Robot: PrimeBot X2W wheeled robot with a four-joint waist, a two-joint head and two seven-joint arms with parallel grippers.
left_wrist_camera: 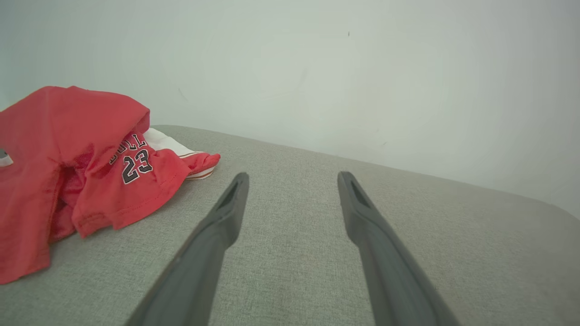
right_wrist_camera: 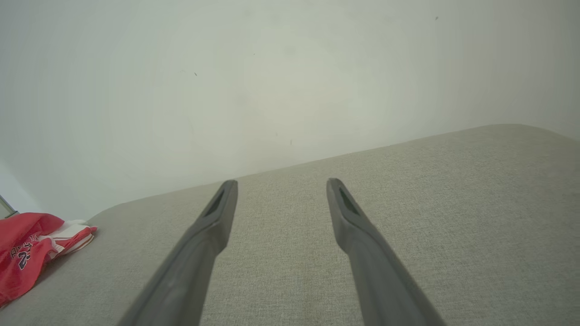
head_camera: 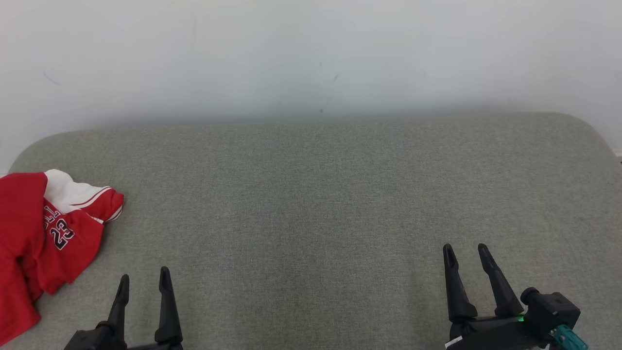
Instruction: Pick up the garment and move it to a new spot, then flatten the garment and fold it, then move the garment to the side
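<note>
A grey-green fabric cushion (head_camera: 311, 204) with rounded far corners sits against a plain pale wall (head_camera: 311, 53). The red jersey (head_camera: 43, 233), numbered 23, lies crumpled at the cushion's left edge. At the cushion's near edge, the left gripper (head_camera: 145, 273) and right gripper (head_camera: 464, 247) are released and empty, both clear of the jersey.

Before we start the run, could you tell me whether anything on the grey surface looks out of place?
The red garment lies crumpled at the left edge of the grey surface, bunched and folded over itself rather than flat. Both the left gripper and right gripper stand open, clear of it. Nothing else stands out.
</note>
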